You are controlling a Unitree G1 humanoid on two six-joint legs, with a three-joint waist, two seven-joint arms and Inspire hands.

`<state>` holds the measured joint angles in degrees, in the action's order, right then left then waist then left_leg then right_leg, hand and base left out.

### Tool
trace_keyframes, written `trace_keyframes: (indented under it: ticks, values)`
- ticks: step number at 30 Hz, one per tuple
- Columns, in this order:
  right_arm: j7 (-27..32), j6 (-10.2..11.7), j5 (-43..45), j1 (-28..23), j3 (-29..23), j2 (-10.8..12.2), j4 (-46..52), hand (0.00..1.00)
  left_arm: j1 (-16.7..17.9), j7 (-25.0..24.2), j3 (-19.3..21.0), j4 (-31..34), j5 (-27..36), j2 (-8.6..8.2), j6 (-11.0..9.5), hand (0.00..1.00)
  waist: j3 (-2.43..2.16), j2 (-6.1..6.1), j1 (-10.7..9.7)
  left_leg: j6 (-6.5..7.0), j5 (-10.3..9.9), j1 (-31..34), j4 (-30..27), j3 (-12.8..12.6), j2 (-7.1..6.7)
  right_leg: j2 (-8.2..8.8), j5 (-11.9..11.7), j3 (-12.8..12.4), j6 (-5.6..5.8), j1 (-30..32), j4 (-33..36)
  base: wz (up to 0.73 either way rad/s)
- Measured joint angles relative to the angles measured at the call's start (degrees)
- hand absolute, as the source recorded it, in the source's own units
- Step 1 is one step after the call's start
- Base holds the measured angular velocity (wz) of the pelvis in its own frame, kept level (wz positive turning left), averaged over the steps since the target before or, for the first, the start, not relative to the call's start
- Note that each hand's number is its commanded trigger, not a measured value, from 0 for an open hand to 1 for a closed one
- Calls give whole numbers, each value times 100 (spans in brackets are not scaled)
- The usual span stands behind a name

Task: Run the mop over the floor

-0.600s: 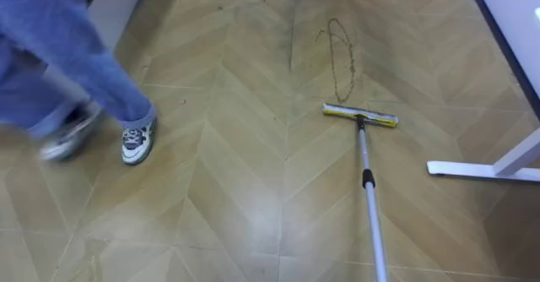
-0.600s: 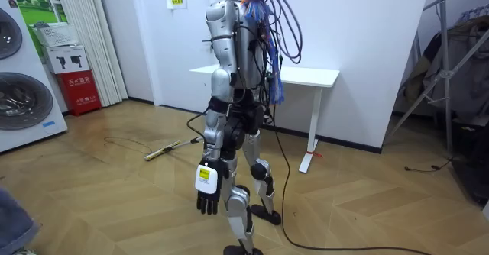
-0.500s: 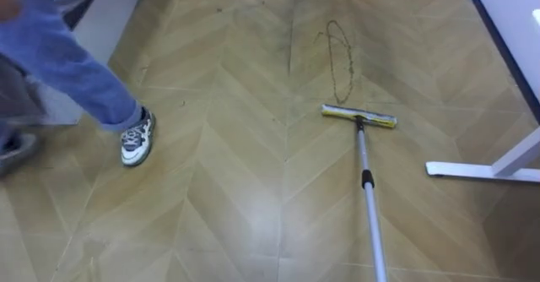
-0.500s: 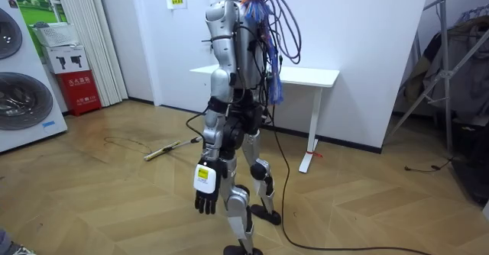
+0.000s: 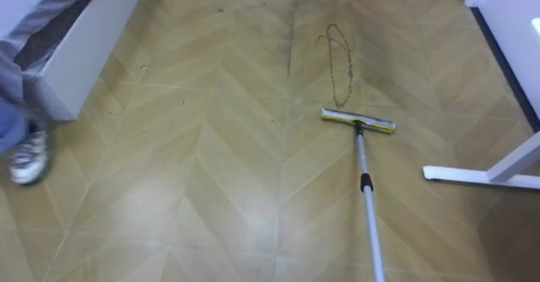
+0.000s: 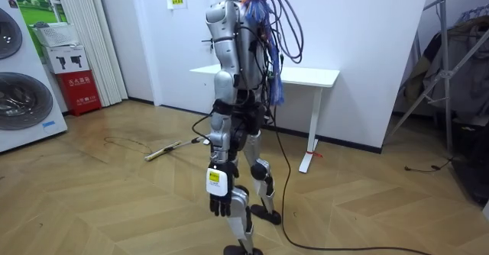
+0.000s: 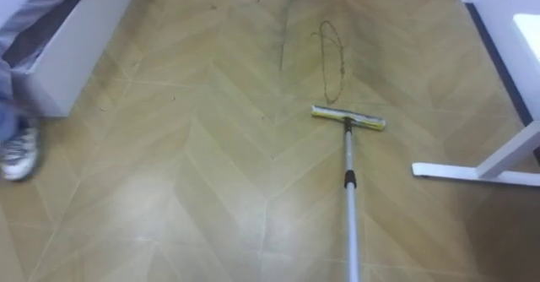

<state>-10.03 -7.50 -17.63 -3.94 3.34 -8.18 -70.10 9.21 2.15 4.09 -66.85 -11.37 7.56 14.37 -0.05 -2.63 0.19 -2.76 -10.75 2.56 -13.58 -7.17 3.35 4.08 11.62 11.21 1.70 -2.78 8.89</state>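
Just short of the scribble stain (image 5: 340,58), your mop head (image 5: 358,121) sits, probably lined up to push through; left hand (image 6: 219,197) dangles loose, empty.

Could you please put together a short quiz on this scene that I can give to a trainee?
1. True or false: the mop head lies on the floor, on the robot's side of the dark looped mark.
2. What stands on the floor to the right of the mop handle? A) a bucket B) a white table foot C) a chair
3. Fill in: in the room view, the left hand hangs at the robot's side, ____ and holding nothing.

Key: 1 true; 2 B; 3 open.
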Motion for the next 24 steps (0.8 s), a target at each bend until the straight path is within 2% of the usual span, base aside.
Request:
trace_keyframes:
  ticks: [4, 7, 8, 9, 10, 11, 12, 13, 14, 15, 16, 17, 18, 19, 20, 21, 22, 23, 24]
  values:
    - [71, 13, -48, 19, -24, -14, -17, 100, -122, 23, -39, -78, 70, 0, -67, 0, 4, 73, -15, 35, -27, 345, -280, 126, 2, 17, 5, 168, -4, 185, 120, 23]
    - [106, 14, -46, 126, -102, -62, -42, 100, -291, -12, 22, -216, 62, -12, -108, 0, 39, 163, 39, 48, -154, 816, -768, 219, 40, 56, 202, 210, -37, 627, 633, 12]
    - [88, 14, -54, 175, -124, -108, -42, 100, -298, -24, 33, -257, 62, -24, -119, 0, 45, 246, 75, 49, -324, 1030, -1085, 241, 103, 51, 373, 214, -51, 873, 1016, 0]
    - [71, 15, -66, 206, -138, -128, -45, 100, -311, -28, 30, -283, 64, -17, -129, 0, 47, 271, 97, 44, -405, 1160, -1268, 265, 126, 57, 494, 205, -66, 1032, 1285, 0]
    - [58, 18, -86, 304, -184, -137, -99, 100, -362, -33, 37, -411, 84, 33, -165, 0, 47, 269, 152, 24, -539, 1443, -1688, 310, 143, 99, 748, 179, -128, 1393, 1880, 0]
    - [63, 17, -110, 459, -206, -148, -224, 100, -437, -49, 16, -548, 232, 101, -182, 0, 45, 265, 202, -12, -598, 1802, -2156, 463, 148, 95, 934, 174, -254, 1744, 2336, 19]
    - [92, 16, -108, 672, -248, -179, -463, 100, -461, -66, 19, -596, 371, 152, -187, 0, 41, 276, 216, -13, -596, 2241, -2738, 556, 173, 81, 1139, 179, -316, 2016, 2705, 27]
    - [113, 19, -101, 764, -302, -214, -581, 100, -459, -66, 7, -599, 461, 165, -193, 0, 39, 306, 230, -9, -581, 2480, -3100, 573, 222, 64, 1242, 192, -370, 2140, 2899, 34]
    - [141, 12, -26, 944, -391, -319, -681, 100, -442, -66, -106, -651, 703, 203, -218, 0, 56, 386, 321, 19, -341, 3027, -3927, 585, 331, 82, 1438, 187, -483, 2374, 3292, 18]
    - [180, -15, 68, 1137, -477, -407, -863, 100, -365, -53, -212, -682, 1042, 273, -245, 0, 67, 342, 401, 47, 278, 3571, -4730, 597, 354, 102, 1601, 66, -560, 2584, 3697, 10]
    - [177, -36, 129, 1222, -476, -459, -974, 100, -321, -49, -276, -687, 1184, 309, -252, 0, 90, 304, 446, 83, 756, 3865, -5141, 610, 346, 119, 1663, -1, -607, 2627, 3869, 0]
    - [174, -141, 198, 1332, -500, -605, -1081, 100, -231, -51, -449, -717, 1436, 354, -298, 0, 104, 225, 532, 38, 1890, 4540, -5961, 655, 298, 226, 1771, -34, -748, 2743, 4176, -15]
    - [175, -220, 333, 1415, -580, -765, -1083, 100, -111, -59, -626, -749, 1581, 354, -386, 0, 112, 217, 645, 77, 1957, 5199, -7216, 556, 293, 283, 1870, -125, -840, 2834, 4447, -26]
    - [170, -238, 378, 1479, -632, -824, -1083, 100, -42, -67, -672, -770, 1610, 351, -403, 0, 127, 194, 694, 127, 1796, 5484, -7741, 474, 287, 300, 1906, -201, -847, 2858, 4535, -51]
    - [140, -274, 468, 1644, -641, -895, -1086, 100, 80, -92, -689, -796, 1627, 351, -435, 0, 157, 90, 770, 188, 1381, 5942, -8371, 211, 287, 341, 1927, -390, -836, 2909, 4623, -48]
    - [116, -308, 471, 1793, -560, -930, -1089, 100, 150, -163, -690, -791, 1620, 358, -488, 0, 206, -4, 808, 215, 1049, 6180, -8447, -42, 283, 364, 1936, -525, -818, 2950, 4628, -45]
    - [116, -338, 455, 1865, -489, -931, -1089, 100, 190, -198, -688, -790, 1619, 367, -534, 0, 208, -46, 815, 219, 926, 6228, -8296, -151, 287, 369, 1948, -593, -794, 2977, 4634, -31]
    - [114, -367, 452, 1980, -316, -946, -1090, 100, 277, -292, -688, -785, 1616, 373, -598, 0, 211, -54, 797, 181, 768, 6197, -7733, -270, 272, 346, 2004, -638, -684, 3005, 4643, -22]
    - [114, -382, 430, 2035, -163, -963, -1090, 100, 272, -368, -663, -779, 1592, 379, -616, 0, 208, -7, 782, 145, 677, 5969, -6845, -297, 183, 267, 2042, -637, -635, 3020, 4656, -15]
